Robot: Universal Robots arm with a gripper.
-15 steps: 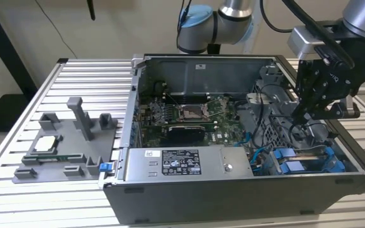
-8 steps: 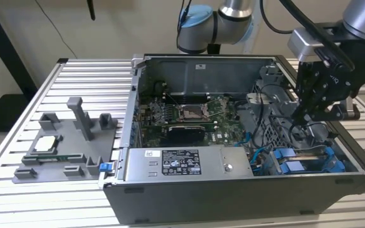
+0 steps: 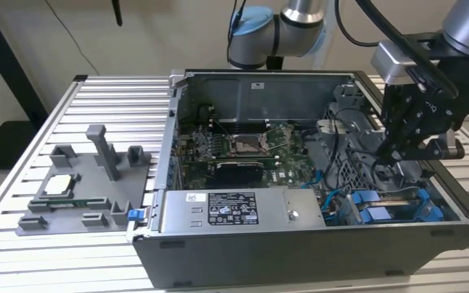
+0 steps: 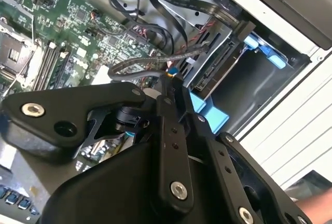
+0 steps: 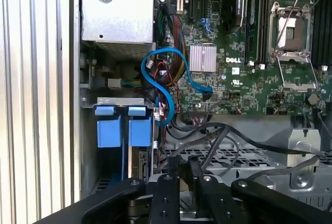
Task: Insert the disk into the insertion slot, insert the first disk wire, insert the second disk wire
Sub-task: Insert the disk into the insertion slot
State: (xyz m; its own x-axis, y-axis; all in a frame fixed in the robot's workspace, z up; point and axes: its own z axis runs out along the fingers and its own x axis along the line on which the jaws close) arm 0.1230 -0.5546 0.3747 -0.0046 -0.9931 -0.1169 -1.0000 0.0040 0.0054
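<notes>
Disk (image 3: 378, 214) looks seated already. From the exterior view's left: outside the case (image 3: 218, 91), a grey fixture (image 3: 104, 183) stands on the desk (image 3: 96, 104). Inside the case's near wall lies the power box (image 3: 234, 210), then the disk in its blue carrier, in the corner bay. Claw (image 3: 393, 155) hangs inside the case just above that bay, with loose wires (image 4: 187, 3) nearby. It is closed. I judge the disk stiff, fairly heavy and shock-sensitive, best held by the carrier's sides.

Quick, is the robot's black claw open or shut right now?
Black gripper: shut; it hangs by the grey cables in the open computer case.
</notes>
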